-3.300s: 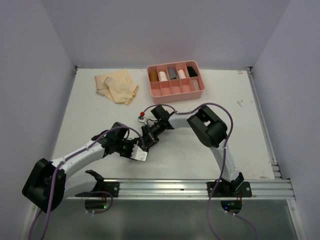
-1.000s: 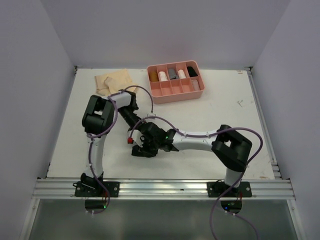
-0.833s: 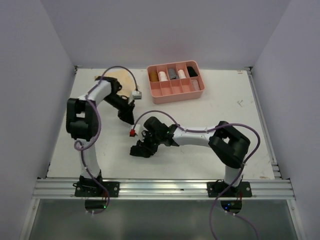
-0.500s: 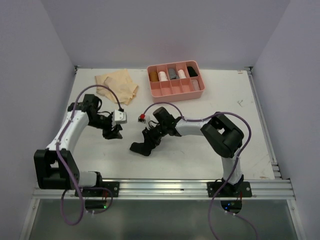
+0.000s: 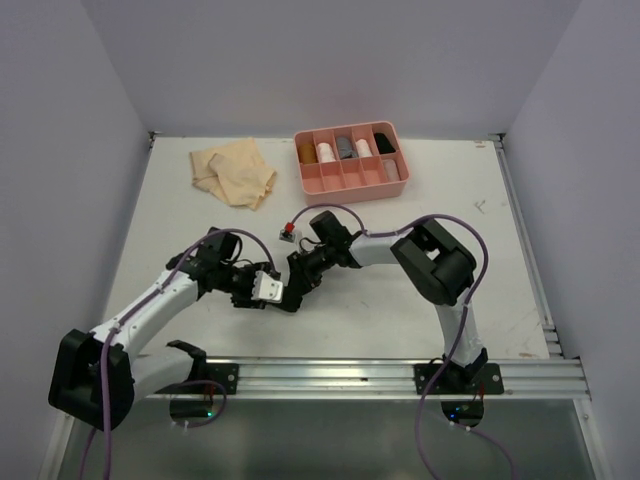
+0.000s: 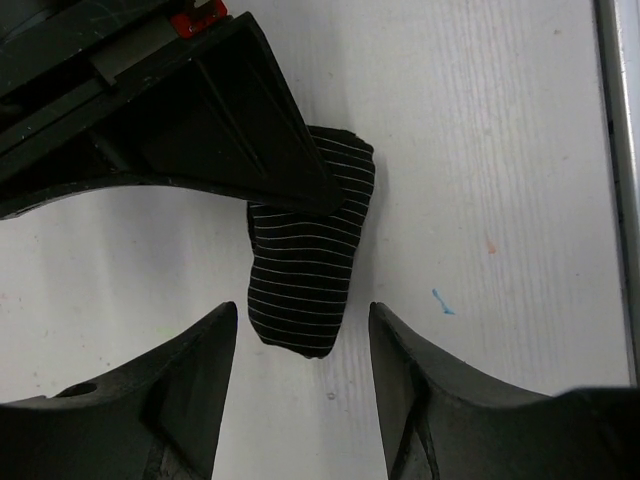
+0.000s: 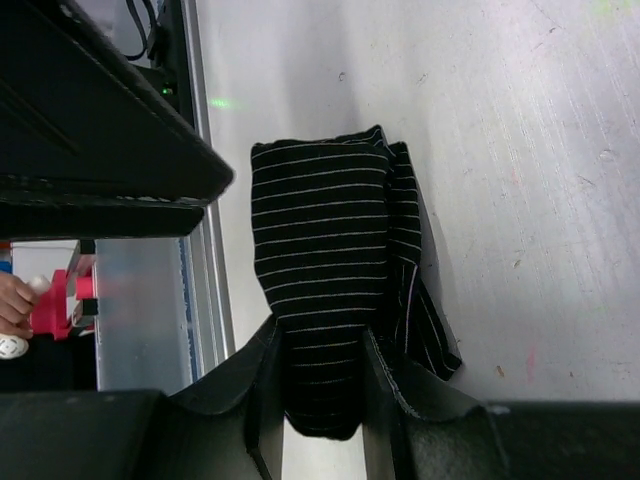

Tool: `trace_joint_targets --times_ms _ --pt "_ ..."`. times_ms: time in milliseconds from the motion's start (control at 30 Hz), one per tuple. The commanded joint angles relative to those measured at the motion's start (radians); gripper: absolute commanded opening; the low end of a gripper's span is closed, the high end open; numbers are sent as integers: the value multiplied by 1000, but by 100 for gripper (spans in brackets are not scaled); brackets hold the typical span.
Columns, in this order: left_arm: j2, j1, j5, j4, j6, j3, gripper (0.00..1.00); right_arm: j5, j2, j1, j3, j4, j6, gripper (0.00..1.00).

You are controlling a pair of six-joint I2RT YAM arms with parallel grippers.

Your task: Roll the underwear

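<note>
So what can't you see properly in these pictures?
- Top view: the left tool and right tool cover most of the striped cloth.
- Left wrist view: the right tool hides the cloth's far end.
- Top view: the rolls in the tray are too small to identify.

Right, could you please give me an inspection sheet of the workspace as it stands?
Surface: white table, lightly scuffed.
Job's things: black striped underwear folded, mid-table; tan underwear heaped back left.
Clutter: pink tray, rolled items in its back row.
End effectors: right end effector pinches the striped underwear; left end effector open, straddling its end.
Cables: purple cables loop over both arms.
Surroundings: plain walls; metal rail at near edge.
</note>
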Motion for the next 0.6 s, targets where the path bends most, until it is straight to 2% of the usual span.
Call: trace_joint_targets --times_ms 0,167,267,300,367,400,433,467,500,533,567 --pt "42 -39 -66 189 -63 -19 58 104 71 8 -25 -75 -25 0" --pt "132 -116 -110 250 -94 -26 56 107 71 6 -22 -75 -26 0" --pt "204 -145 -136 248 -95 -28 47 115 62 6 -22 -77 -31 3" --pt "246 -150 -141 244 -95 -26 37 119 58 5 -22 -80 -32 8" --pt "298 -160 -158 212 -98 -14 27 130 37 3 -23 -81 -31 17" --pt "354 -162 -172 199 -108 6 21 147 26 2 -23 -84 -34 26" --pt "385 -162 -179 155 -102 20 18 159 6 -1 -22 -101 -35 31" --pt "442 -162 -192 135 -98 33 10 176 -9 -3 -22 -113 -35 36" --pt "465 -162 -196 117 -94 44 8 214 -24 -5 -22 -130 -37 51" --pt "490 -160 -201 72 -86 67 6 227 -43 -15 -31 -159 -35 53" --pt "534 -160 -201 49 -83 79 5 240 -97 -21 -45 -165 -31 63"
